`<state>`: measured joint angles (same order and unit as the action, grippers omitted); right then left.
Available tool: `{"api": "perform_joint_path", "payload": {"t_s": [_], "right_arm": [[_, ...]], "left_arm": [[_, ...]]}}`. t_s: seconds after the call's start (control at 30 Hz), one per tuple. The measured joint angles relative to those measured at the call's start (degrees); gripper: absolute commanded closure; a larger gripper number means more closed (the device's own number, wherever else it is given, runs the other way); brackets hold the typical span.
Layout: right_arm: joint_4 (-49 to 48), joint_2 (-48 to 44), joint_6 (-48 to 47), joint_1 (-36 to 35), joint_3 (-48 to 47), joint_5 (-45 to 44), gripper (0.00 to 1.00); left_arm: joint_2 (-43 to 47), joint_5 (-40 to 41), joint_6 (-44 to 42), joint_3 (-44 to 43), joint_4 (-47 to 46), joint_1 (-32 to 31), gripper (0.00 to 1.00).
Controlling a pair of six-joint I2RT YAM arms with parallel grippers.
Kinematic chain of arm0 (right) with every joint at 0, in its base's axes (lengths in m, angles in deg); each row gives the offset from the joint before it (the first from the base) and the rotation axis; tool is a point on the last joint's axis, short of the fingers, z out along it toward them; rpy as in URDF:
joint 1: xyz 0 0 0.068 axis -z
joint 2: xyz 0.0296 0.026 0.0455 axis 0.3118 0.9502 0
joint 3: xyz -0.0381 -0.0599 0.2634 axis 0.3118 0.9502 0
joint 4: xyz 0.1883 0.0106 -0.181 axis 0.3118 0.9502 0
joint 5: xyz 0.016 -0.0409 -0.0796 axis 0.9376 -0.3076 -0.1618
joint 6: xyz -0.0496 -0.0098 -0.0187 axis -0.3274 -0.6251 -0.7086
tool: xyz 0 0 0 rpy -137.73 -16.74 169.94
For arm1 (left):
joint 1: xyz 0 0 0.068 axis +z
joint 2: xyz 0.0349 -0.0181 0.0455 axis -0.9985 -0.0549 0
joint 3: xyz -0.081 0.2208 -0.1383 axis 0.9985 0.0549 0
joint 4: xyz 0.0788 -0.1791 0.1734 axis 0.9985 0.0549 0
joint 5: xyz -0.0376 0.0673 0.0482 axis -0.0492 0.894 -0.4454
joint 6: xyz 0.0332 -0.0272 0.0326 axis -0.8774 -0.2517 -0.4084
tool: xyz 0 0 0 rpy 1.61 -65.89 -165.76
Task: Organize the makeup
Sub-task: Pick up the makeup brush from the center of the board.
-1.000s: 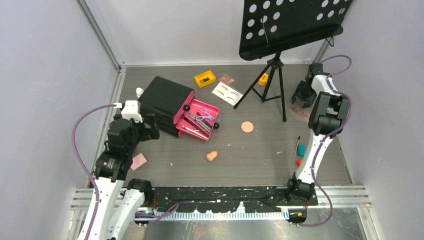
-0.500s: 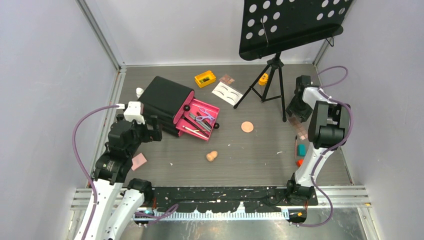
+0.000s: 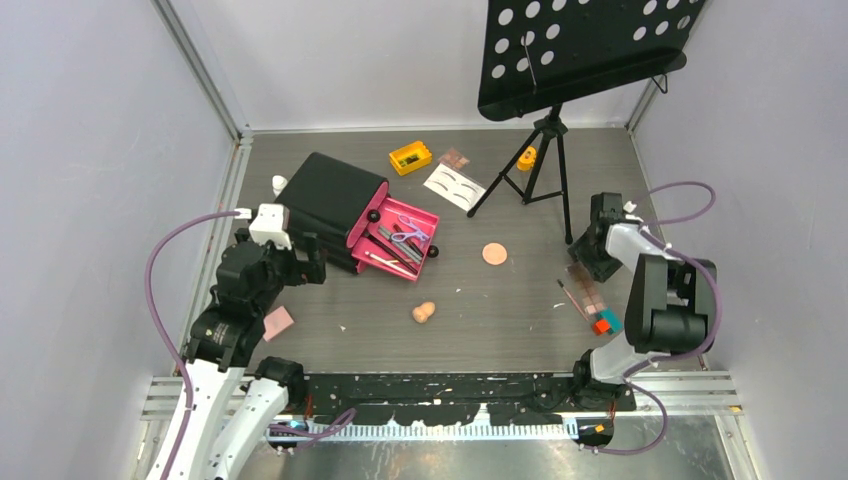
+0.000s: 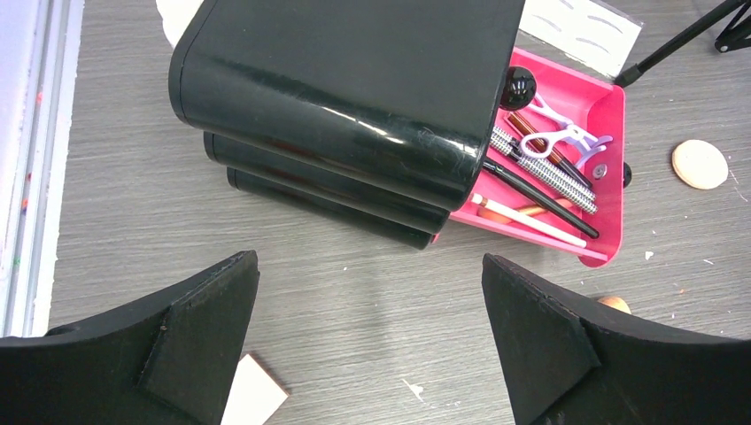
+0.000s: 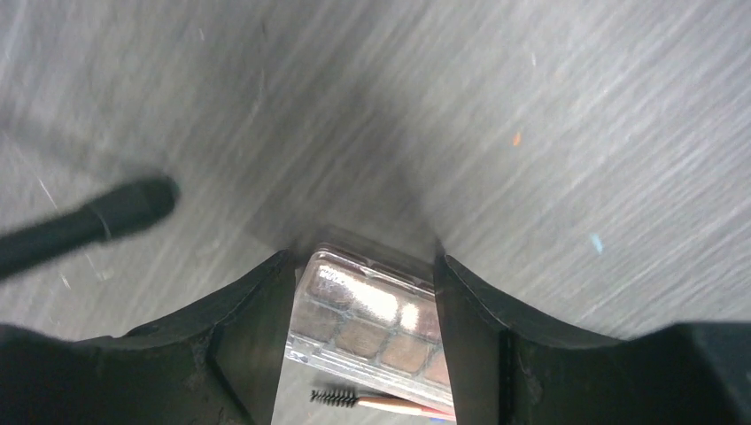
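Observation:
My right gripper (image 3: 591, 270) is shut on a brown palette (image 3: 588, 291) in a clear case, low over the table at the right; the palette (image 5: 367, 319) fills the gap between both fingers (image 5: 257, 328). A thin spoolie brush (image 5: 354, 400) lies just under it. My left gripper (image 3: 306, 262) stands open and empty in front of the black chest (image 3: 330, 205), whose pink drawer (image 3: 428, 218) holds lilac scissors (image 4: 558, 140) and brushes (image 4: 540, 190). Loose on the table: two peach sponges (image 3: 494, 253) (image 3: 424, 312), the eyebrow card (image 3: 453, 187), a yellow block (image 3: 410, 157).
The music stand's tripod (image 3: 540, 165) stands at the back right, one leg close to my right gripper. Teal and red blocks (image 3: 605, 324) lie near the right arm. A pink square (image 3: 277, 322) lies by the left arm. A white bottle (image 3: 279, 184) sits behind the chest.
My right arm has swung from the far right corner toward the near side, and the brown palette has come along with it. The left arm has barely moved.

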<state>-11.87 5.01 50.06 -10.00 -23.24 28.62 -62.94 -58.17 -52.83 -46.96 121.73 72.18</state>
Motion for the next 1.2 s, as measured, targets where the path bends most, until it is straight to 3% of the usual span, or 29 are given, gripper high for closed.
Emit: {"api": "perform_joint_path", "payload": {"t_s": [0.43,0.67,1.03,1.2], "right_arm": [[2.4,-12.3,4.9,-8.9,10.4,3.8,0.37],[5.6,-13.2,6.7,-11.8,10.4,3.1,0.34],[10.4,-13.9,7.3,-11.7,4.6,-11.8,0.33],[11.2,-17.4,2.3,-11.9,3.5,-6.6,0.34]], "left_arm": [[0.3,0.1,0.0,0.0,0.0,0.0,0.00],[0.3,0.1,0.0,0.0,0.0,0.0,0.00],[0.2,0.1,0.0,0.0,0.0,0.0,0.00],[0.2,0.2,-0.1,0.0,0.0,0.0,0.00]]}}
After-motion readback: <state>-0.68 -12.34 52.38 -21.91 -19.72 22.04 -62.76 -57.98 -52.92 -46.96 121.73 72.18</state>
